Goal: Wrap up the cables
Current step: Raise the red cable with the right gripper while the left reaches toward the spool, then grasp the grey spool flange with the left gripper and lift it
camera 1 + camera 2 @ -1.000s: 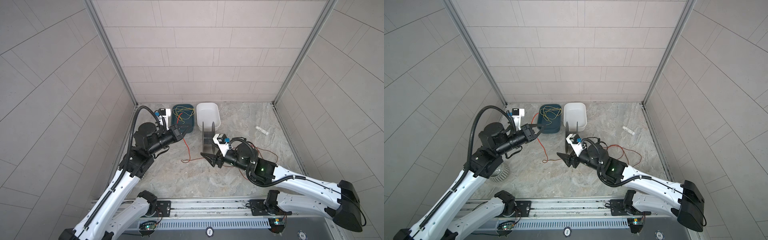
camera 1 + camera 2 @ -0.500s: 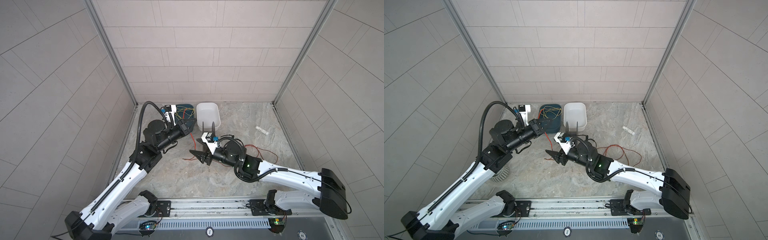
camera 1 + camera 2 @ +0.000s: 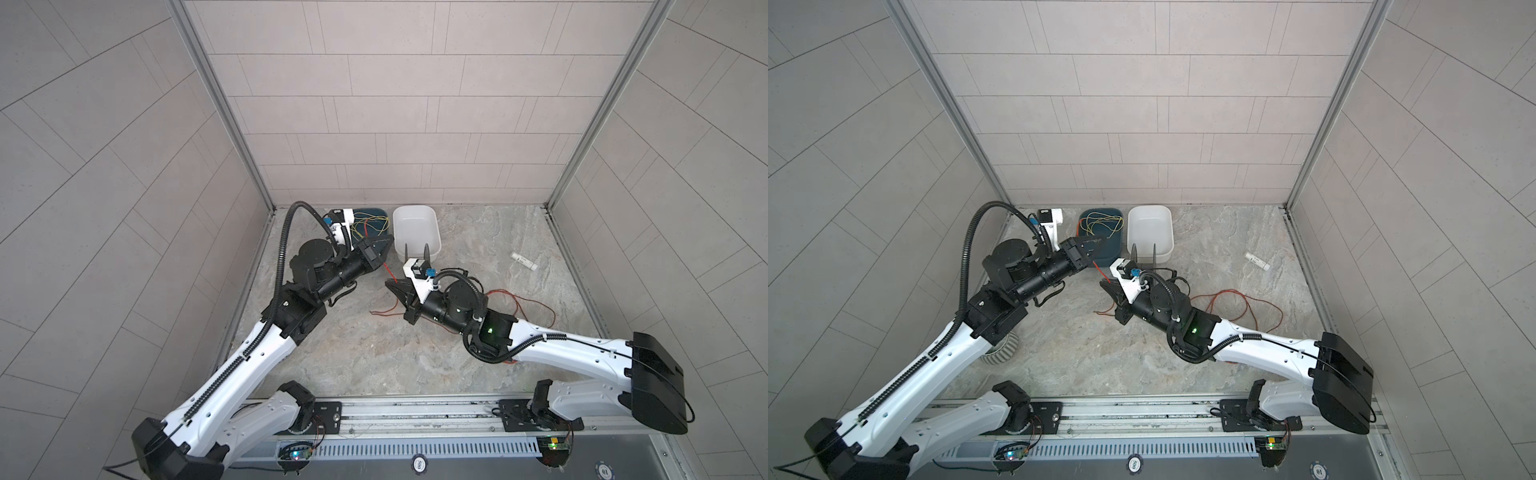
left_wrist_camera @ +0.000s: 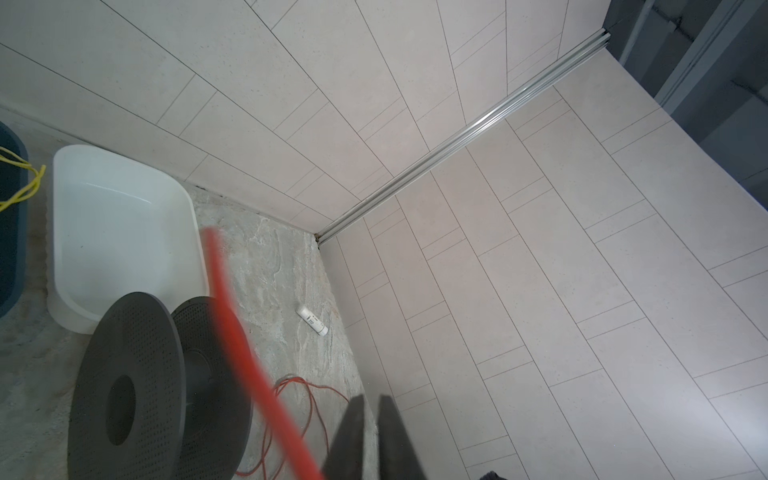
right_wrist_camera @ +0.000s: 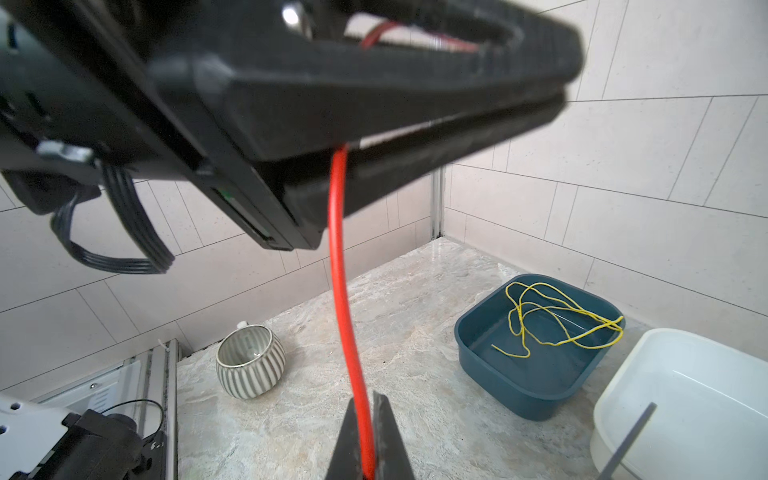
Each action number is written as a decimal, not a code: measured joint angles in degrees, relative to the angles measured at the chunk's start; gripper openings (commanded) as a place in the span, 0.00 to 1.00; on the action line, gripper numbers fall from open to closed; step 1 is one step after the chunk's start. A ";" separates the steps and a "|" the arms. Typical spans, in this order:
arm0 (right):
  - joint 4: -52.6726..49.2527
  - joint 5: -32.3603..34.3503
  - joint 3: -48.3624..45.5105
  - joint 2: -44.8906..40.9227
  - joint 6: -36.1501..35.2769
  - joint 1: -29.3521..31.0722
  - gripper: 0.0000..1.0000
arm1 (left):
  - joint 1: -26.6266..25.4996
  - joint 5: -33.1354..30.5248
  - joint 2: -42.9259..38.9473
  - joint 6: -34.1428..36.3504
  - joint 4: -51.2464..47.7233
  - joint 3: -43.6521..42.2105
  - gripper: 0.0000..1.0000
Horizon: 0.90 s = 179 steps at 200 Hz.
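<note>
The right hand (image 5: 368,401) is closed tight on the red-orange wire (image 5: 344,266), which sits pinched between its two fingertips in the right wrist view. From there the wire rises in a short, nearly straight run to the left hand (image 3: 1097,242), which hangs above the counter (image 3: 374,357) just in front of the blue tub (image 5: 519,374); the wire enters the slit between that hand's long fingers, which stand only a sliver apart; I cannot tell whether they pinch it or merely let it pass. Behind the right hand the rest of the wire lies in loose loops on the counter beside the right forearm. The black spool (image 4: 129,386) stands on its rims just in front of the white tub (image 4: 124,232), apart from the loops. A thin yellow wire (image 5: 561,309) lies tangled in the blue tub; a striped cup (image 5: 249,361) sits on the counter, partly under the left arm in a top view; a small white tube (image 3: 523,261) lies well apart, toward the right wall.
</note>
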 measured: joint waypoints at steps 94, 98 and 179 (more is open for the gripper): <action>-29.27 -0.42 6.08 -17.51 -1.70 -8.59 0.00 | 0.02 0.96 0.87 18.38 -21.35 13.07 0.80; -30.88 -0.61 6.64 -18.18 -1.79 -9.01 0.00 | 0.02 1.11 1.05 19.10 -21.90 13.29 0.79; -51.87 -1.01 6.71 -26.14 -3.17 -15.74 0.00 | -0.13 3.52 7.82 26.10 -23.56 7.19 0.58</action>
